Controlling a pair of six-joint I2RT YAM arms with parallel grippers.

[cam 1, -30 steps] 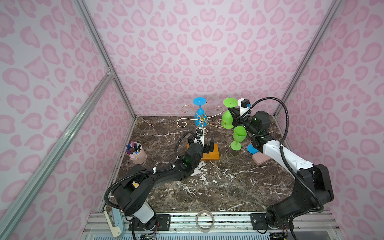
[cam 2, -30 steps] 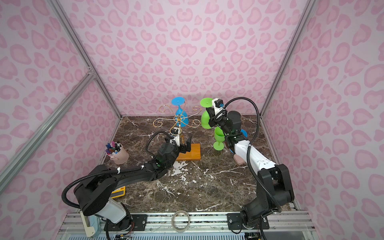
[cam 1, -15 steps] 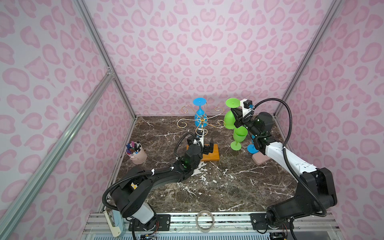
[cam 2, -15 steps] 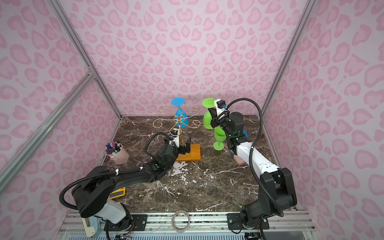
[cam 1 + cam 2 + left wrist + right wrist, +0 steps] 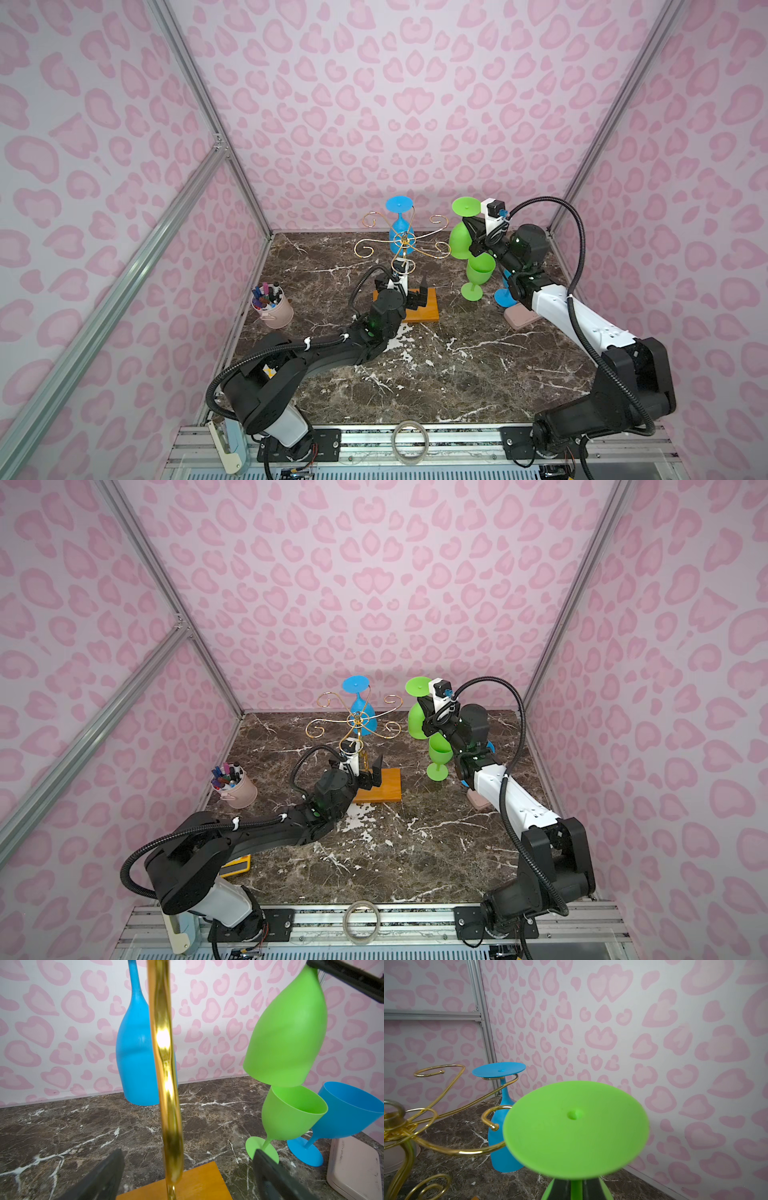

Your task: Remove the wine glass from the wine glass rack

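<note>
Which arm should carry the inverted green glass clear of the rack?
Right: the right gripper is shut on the inverted green glass at its stem; the left gripper is open around the rack post.

Enclosure viewed from above. The back wall, left wall and right wall are white, printed with pink heart-shaped blotches. Silver aluminium profiles run up the corners, and one slants across the left wall. The tabletop is dark brown marble with white veins. A slotted metal rail borders its near edge. Lighting is soft and even.
</note>
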